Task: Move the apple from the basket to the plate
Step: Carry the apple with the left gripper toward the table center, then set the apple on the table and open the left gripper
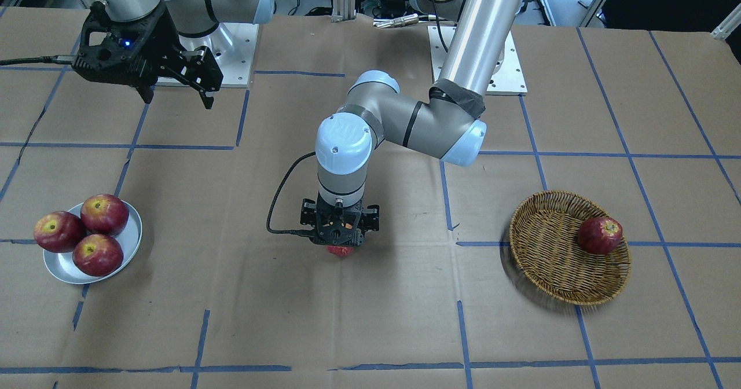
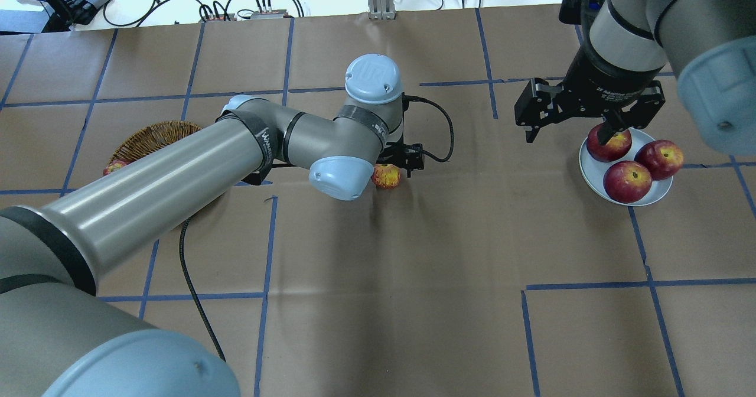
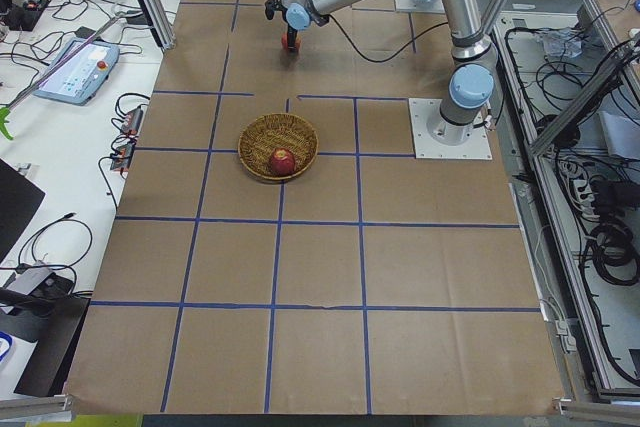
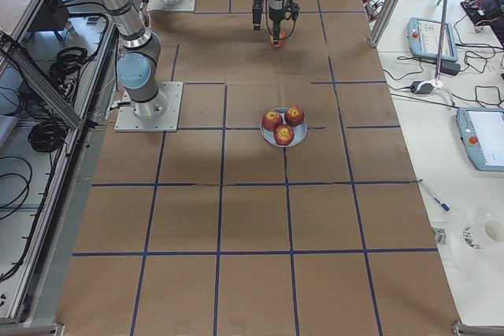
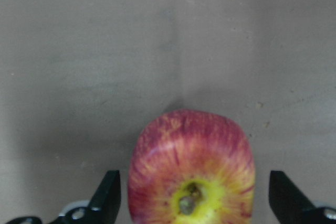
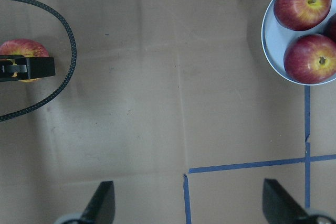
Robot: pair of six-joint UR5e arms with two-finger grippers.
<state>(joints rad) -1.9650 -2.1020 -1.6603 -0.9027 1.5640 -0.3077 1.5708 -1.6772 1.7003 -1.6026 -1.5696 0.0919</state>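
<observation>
The apple (image 5: 191,166), light red streaked with yellow and with a yellow stem hollow, rests on the brown paper at the table's middle (image 1: 340,251) (image 2: 385,175). My left gripper (image 5: 191,203) points straight down over it and is open. Its fingers (image 5: 107,198) stand on either side with small gaps to the apple's skin. The wicker basket (image 1: 550,250) (image 2: 150,137) lies apart, with one darker red apple (image 1: 600,235) in it. The metal plate (image 1: 132,239) (image 2: 590,169) holds three deep-red apples. My right gripper (image 2: 568,132) (image 1: 176,96) hangs open and empty above the table beside the plate.
A black cable (image 2: 440,131) loops from the left wrist over the table. The left arm's long link (image 2: 177,178) hides part of the basket in the overhead view. Blue tape lines cross the brown paper. The arm bases (image 1: 220,53) stand at the robot's edge.
</observation>
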